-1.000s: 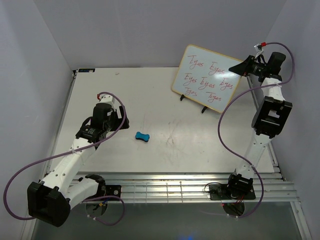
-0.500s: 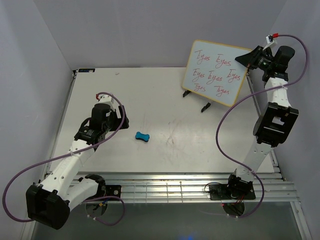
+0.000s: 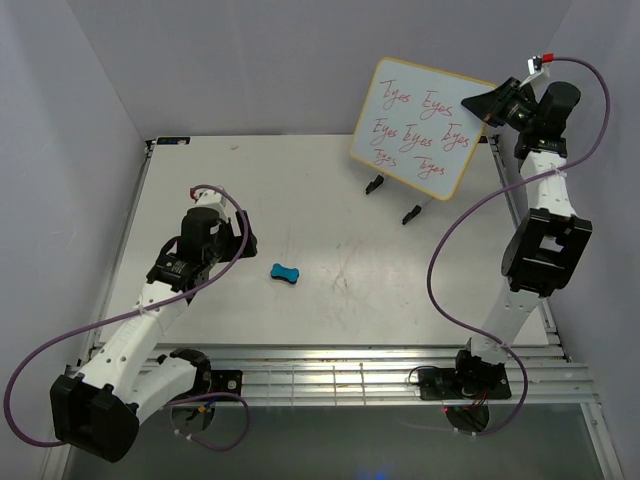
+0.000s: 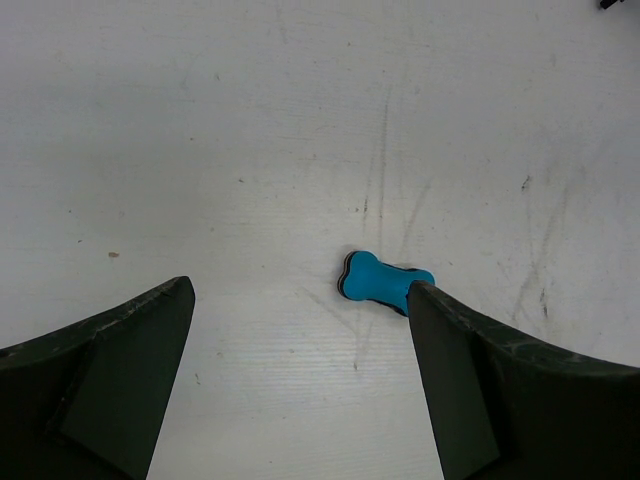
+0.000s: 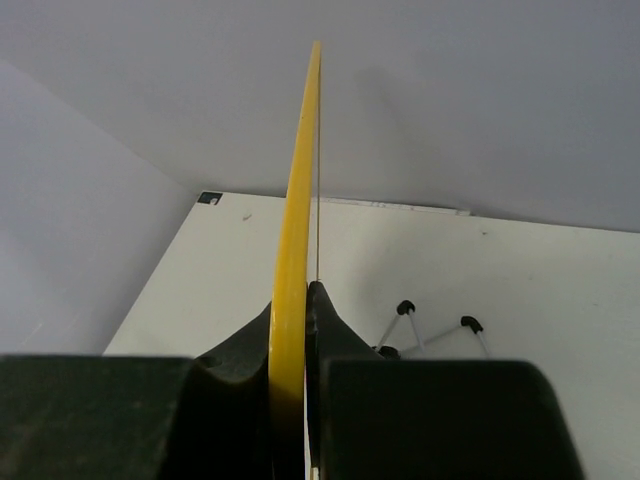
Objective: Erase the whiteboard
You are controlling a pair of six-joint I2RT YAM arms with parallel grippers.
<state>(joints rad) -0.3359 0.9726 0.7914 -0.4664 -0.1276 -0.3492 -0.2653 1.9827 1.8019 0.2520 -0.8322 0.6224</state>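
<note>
The whiteboard [image 3: 420,125], white with a yellow-tan frame and red handwritten words, hangs tilted in the air above the table's far right, its black-footed wire stand left behind on the surface. My right gripper [image 3: 487,103] is shut on its right edge; the right wrist view shows the yellow frame [image 5: 297,200] edge-on between my fingers. The blue bone-shaped eraser [image 3: 286,273] lies on the table's middle. My left gripper [image 3: 232,240] is open and empty just left of it. In the left wrist view the eraser [image 4: 383,281] lies by the right fingertip [image 4: 440,330].
The white table [image 3: 300,190] has grey walls at the back and both sides. A metal rail [image 3: 350,375] runs along its near edge by the arm bases. Purple cables loop off both arms.
My right gripper has lifted the whiteboard off the table and carried it up, tilting it. The left arm has barely moved.
</note>
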